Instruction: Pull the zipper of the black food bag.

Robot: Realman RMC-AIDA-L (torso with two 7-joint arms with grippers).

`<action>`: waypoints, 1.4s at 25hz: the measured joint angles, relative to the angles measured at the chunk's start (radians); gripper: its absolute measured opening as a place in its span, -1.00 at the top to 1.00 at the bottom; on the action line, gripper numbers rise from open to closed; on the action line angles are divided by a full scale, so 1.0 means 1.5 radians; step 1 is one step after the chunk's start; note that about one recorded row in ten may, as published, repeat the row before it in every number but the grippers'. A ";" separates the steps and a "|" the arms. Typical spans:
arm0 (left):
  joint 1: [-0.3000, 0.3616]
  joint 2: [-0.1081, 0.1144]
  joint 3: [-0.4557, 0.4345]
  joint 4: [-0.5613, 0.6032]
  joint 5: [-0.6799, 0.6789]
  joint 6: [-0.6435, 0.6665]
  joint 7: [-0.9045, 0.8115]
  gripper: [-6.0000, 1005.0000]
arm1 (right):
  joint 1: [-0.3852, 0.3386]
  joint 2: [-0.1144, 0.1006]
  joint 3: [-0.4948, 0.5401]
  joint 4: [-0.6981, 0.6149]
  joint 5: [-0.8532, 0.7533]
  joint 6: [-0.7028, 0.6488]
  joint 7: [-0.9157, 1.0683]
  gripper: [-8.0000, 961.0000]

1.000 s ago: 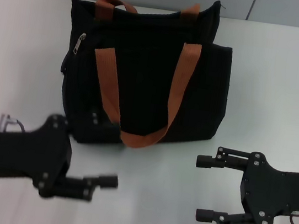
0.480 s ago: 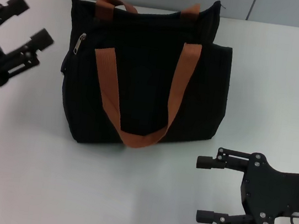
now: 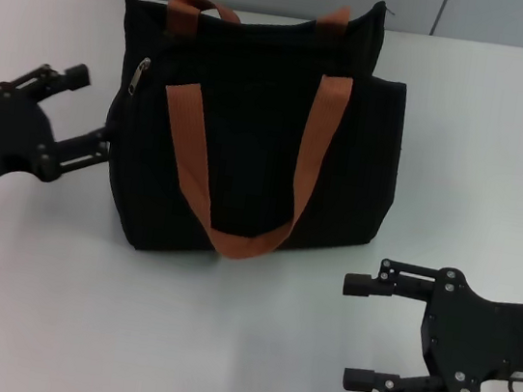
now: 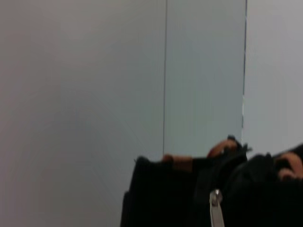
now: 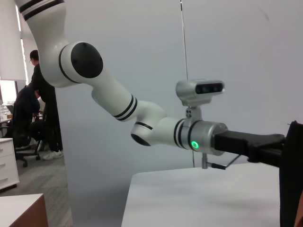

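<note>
The black food bag (image 3: 255,137) stands upright mid-table, one of its two brown-orange handles draped over the front. The zipper's silver pull tab (image 3: 142,75) hangs at the bag's upper left corner and also shows in the left wrist view as the pull tab (image 4: 216,209) on the bag (image 4: 165,198). My left gripper (image 3: 93,109) is open just left of the bag, its fingertips almost at the side panel, below the tab. Near the front right, my right gripper (image 3: 356,331) stands open, holding nothing, well clear of the bag.
The white table (image 3: 221,346) stretches in front of and to both sides of the bag. A grey wall runs along the back edge. The right wrist view shows my left arm (image 5: 156,127) reaching to the bag's edge (image 5: 289,179).
My left gripper swung from the front left up to the far left, then came down and in toward the bag's left side. The right arm and the bag stayed still.
</note>
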 joint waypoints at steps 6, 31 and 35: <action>-0.038 -0.016 0.000 0.007 0.053 -0.069 0.003 -0.62 | 0.000 -0.001 0.000 0.000 0.000 0.000 0.004 -0.70; -0.036 -0.035 -0.008 -0.002 -0.029 -0.041 0.130 0.23 | 0.009 0.001 0.006 0.031 0.061 -0.021 0.026 -0.71; -0.035 -0.036 -0.009 -0.015 -0.045 -0.034 0.145 0.47 | 0.029 0.001 0.004 0.030 0.165 -0.021 0.150 -0.71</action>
